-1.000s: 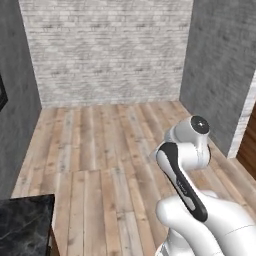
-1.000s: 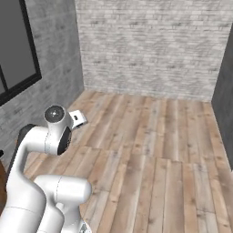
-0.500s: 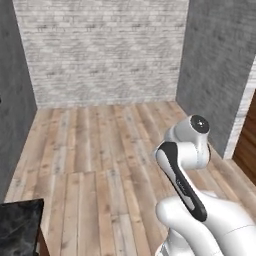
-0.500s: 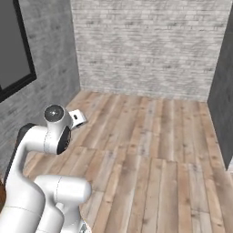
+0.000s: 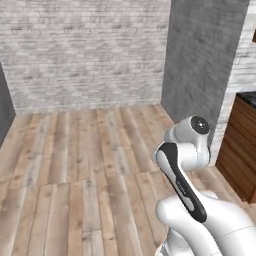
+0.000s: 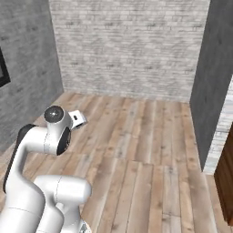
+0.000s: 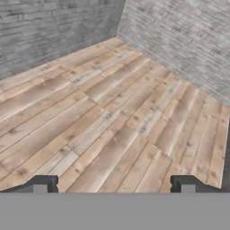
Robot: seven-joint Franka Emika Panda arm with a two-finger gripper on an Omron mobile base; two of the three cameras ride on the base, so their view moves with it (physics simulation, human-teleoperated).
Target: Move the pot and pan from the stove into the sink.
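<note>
A: Ahead of the end effector [image 7: 113, 184] there is only wooden floor [image 7: 112, 121] running out to the corner where two brick walls [image 7: 179, 40] meet. Nothing to grasp lies in that direction.

B: So where are the pot and the pan?

A: I can't place either one from here. The stove and the sink are not in these pictures either, so I won't guess a bearing for any of them.

B: Any hint at all of the kitchen?

A: One. In the left base view a wooden cabinet [image 5: 239, 150] with a dark top stands at the far right edge, beyond a grey wall panel [image 5: 202, 65]. The right base view catches the same cabinet low on its right edge. My judgement is that the kitchen fittings lie off to the robot's right, so the base would need to turn or drive that way before the arm has anything to do.

B: And the arm itself?

A: Folded up close over the base, with the white arm [image 5: 185, 155] tucked and the hand pointing forward and down at the floor. In the right base view the hand sticks out just past the upper joint.

B: State of the end effector?

A: Spread wide and empty. Its two dark fingertips [image 7: 40, 183] stand far apart at the bottom of the hand view, with bare floor between them.

B: Long axis of the pan handle, for the approach?

A: Cannot tell; the pan is not visible, so handle direction has to wait.
</note>
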